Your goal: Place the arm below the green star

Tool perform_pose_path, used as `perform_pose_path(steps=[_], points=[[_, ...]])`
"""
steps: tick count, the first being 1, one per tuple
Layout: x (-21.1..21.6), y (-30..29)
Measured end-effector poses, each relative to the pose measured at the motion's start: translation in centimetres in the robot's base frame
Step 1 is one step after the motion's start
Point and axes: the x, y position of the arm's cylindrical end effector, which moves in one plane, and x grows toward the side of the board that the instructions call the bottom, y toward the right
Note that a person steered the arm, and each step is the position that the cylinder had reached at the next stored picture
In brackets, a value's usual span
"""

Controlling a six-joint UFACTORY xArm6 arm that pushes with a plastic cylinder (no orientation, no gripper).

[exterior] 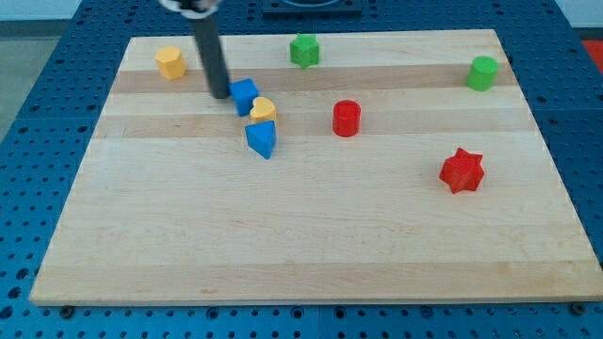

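Note:
The green star (304, 50) sits near the view's top edge of the wooden board (311, 235), a little left of centre. My tip (219, 94) is at the upper left of the board, well to the left of and below the green star. It stands just left of a blue cube (245, 95), close to or touching it.
A yellow half-round block (263, 109) and a blue triangular block (262, 138) lie just below-right of the blue cube. A yellow block (171, 62) is at upper left, a red cylinder (347, 118) at centre, a green cylinder (482, 72) at upper right, a red star (462, 170) at right.

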Motion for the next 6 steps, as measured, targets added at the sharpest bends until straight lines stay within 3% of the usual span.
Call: perform_pose_path(steps=[2,3,5,6], points=[[0.0,16.6],[0.0,20.8],[-1.2,20.8],[-2.2,16.0]])
